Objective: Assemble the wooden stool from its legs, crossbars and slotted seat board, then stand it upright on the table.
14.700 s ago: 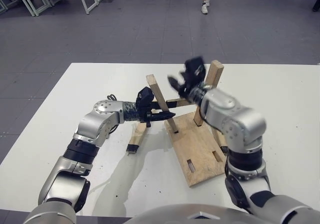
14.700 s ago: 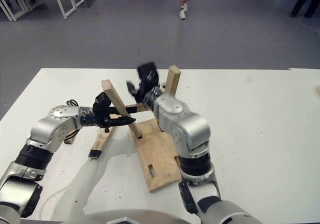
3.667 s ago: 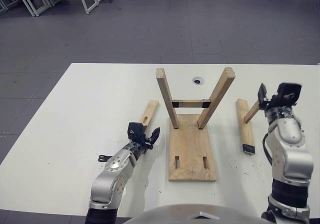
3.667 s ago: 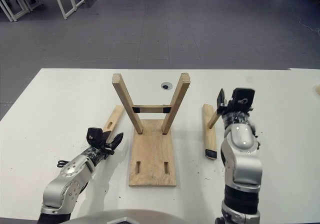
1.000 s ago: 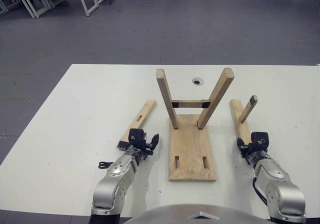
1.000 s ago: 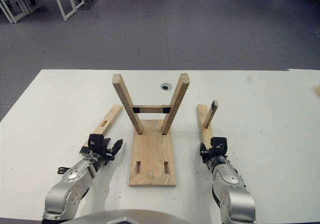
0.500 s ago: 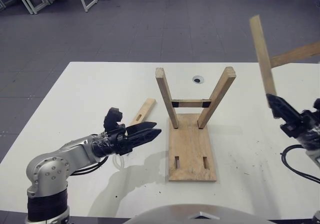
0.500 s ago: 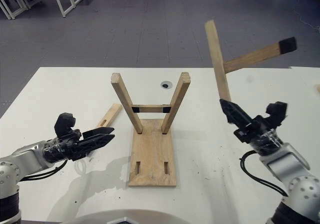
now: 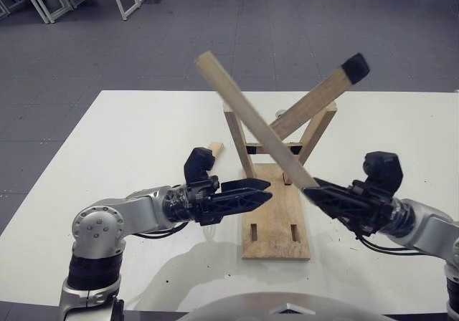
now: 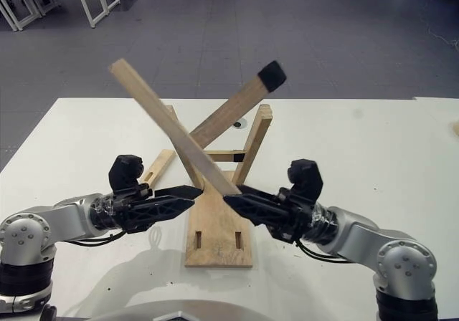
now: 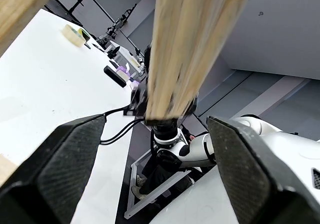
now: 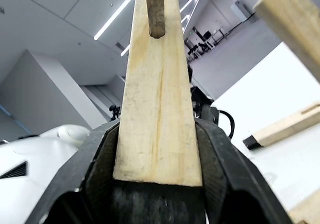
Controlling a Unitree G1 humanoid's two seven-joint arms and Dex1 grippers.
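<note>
My right gripper is shut on the lower end of a loose wooden leg. The leg slants up and to the left over the seat board, and a black-tipped crossbar sticks out of it. The slotted seat board lies flat mid-table. Two legs stand in its far slots, joined by a short crossbar. My left gripper is open, level with the board's left edge and pointing at the held leg's lower end. Another loose leg lies on the table behind my left arm.
The white table has free room to the left and right of the board. A small round hole sits in the tabletop behind the standing legs. Beyond the far edge is grey floor.
My right gripper has swung the held leg and its crossbar from the right edge in over the seat board. My left gripper has moved right, up to the board's left edge.
</note>
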